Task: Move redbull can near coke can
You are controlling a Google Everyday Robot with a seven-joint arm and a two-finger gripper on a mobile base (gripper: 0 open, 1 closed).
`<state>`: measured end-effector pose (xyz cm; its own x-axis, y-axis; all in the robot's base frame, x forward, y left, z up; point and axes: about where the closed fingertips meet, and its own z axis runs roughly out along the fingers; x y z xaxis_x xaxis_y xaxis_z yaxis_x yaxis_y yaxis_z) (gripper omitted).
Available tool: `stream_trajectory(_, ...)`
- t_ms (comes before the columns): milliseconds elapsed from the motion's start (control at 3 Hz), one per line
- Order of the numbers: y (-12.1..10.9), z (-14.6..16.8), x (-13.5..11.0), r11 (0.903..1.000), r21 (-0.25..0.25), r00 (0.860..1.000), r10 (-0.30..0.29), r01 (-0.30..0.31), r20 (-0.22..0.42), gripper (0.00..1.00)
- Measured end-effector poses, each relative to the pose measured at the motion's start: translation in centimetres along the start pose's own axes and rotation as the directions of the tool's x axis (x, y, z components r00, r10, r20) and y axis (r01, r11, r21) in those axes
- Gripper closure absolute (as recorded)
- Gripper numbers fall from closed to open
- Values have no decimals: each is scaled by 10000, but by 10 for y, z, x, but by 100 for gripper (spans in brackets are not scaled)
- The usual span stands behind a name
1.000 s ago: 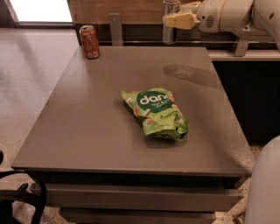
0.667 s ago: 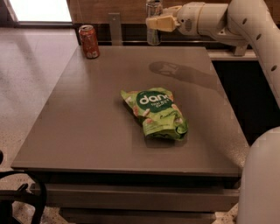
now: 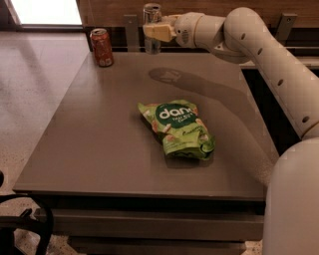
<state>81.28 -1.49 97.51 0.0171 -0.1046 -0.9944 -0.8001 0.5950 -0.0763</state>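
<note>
The redbull can [image 3: 151,15], tall, slim and silver-grey, is held upright in the air above the table's far edge. My gripper [image 3: 155,32] is shut on it around its middle, its cream fingers [image 3: 158,33] wrapping the can. The coke can [image 3: 101,47], red-orange with a silver top, stands upright on the table's far left corner, to the left of the held can. The white arm reaches in from the right.
A green snack bag [image 3: 179,129] lies in the middle of the grey table [image 3: 99,149]. The arm's shadow falls on the table behind the bag. A wooden wall and metal posts stand behind the far edge. Floor lies to the left.
My gripper has carried the redbull can leftward along the table's far edge, closer to the coke can. The coke can and the bag have not moved.
</note>
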Motion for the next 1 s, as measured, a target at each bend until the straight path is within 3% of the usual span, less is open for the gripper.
stream_trajectory(667,37,64,19,9987,-432,9985,-282,262,-462,100)
stream_trajectory(1000,35,86,37,9971,-737,9986,-213,177,-488,100)
